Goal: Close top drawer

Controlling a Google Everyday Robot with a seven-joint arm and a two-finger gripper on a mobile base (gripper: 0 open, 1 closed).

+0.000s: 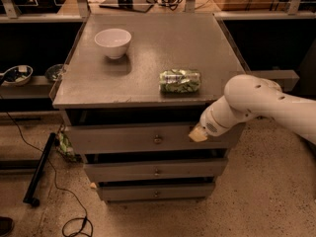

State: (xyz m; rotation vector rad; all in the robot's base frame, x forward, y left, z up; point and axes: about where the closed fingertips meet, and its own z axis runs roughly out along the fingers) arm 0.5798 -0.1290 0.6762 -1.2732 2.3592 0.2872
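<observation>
The top drawer (123, 138) is the tall grey front panel under the cabinet top, with a small round metal knob (157, 139) at its centre. It stands pulled out a little from the cabinet. My white arm reaches in from the right, and my gripper (198, 134) rests against the right part of the drawer front, to the right of the knob. Only its pale tip shows past the wrist.
On the grey cabinet top (148, 53) stand a white bowl (113, 42) at the back left and a green-and-white packet (180, 80) near the front right. Two shorter drawers (156, 172) sit below. A black stand and cable (39, 169) lie on the floor to the left.
</observation>
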